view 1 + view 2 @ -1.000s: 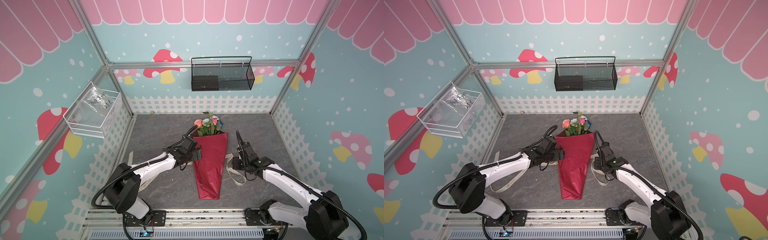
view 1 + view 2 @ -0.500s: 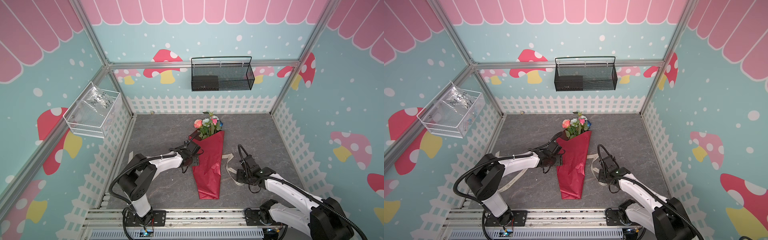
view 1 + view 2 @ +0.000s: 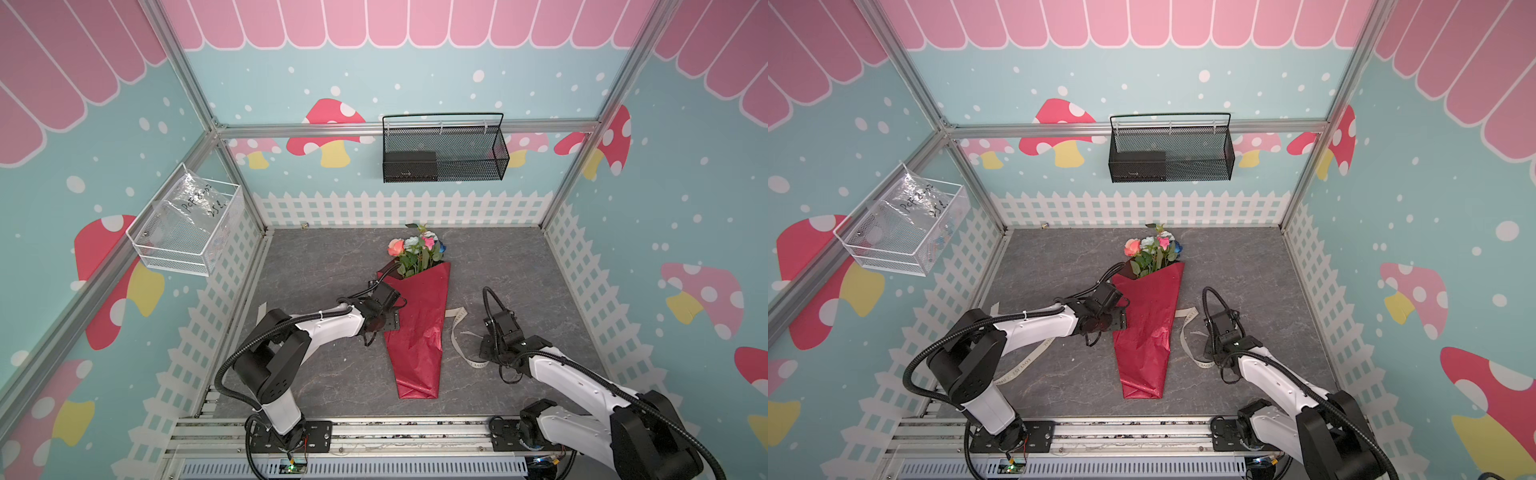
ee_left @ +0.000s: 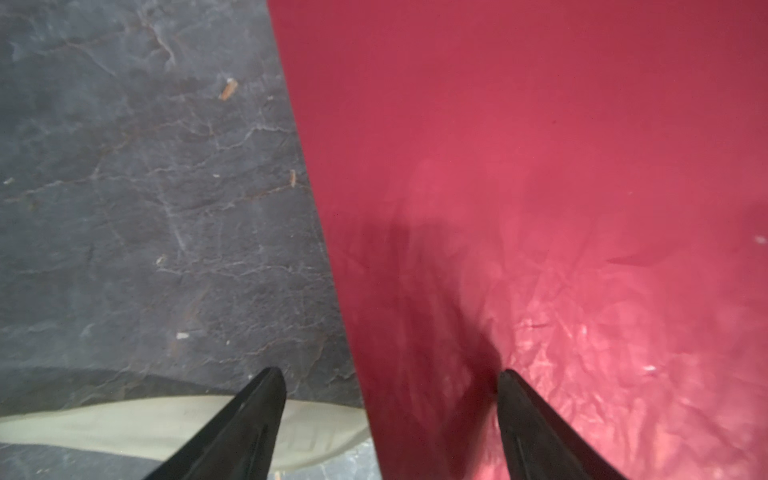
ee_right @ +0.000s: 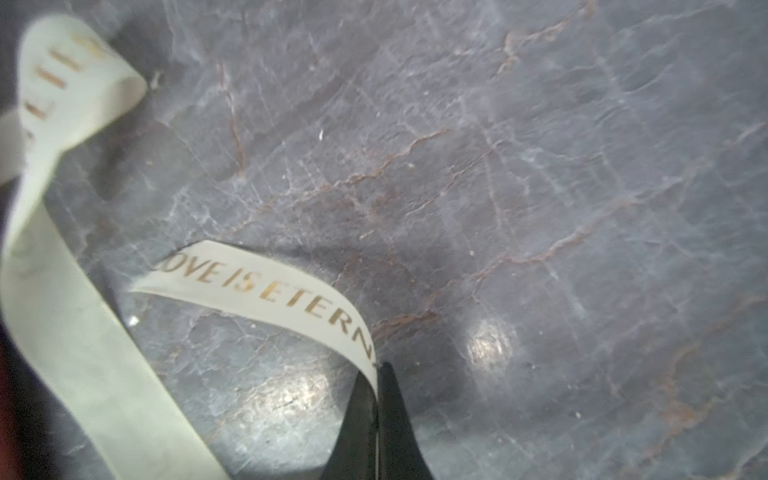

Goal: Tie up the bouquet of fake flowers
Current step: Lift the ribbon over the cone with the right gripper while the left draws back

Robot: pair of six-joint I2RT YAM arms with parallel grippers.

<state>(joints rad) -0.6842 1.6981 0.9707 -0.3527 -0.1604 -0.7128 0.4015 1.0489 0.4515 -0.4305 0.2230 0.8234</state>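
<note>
One grey table (image 3: pixel 324 257) bears the bouquet (image 3: pixel 419 320) at its middle, blooms toward the back wall. Ribbon (image 3: pixel 1187 332) trails out both sides. Left gripper (image 4: pixel 390 370) gapes astride the bouquet's edge; right gripper (image 5: pixel 376 374) pinches the ribbon.

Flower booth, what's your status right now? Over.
Status: left gripper open, straddling the bouquet's edge; right gripper shut on the ribbon. Bouquet lies flat, untied. Nothing blocking.
</note>
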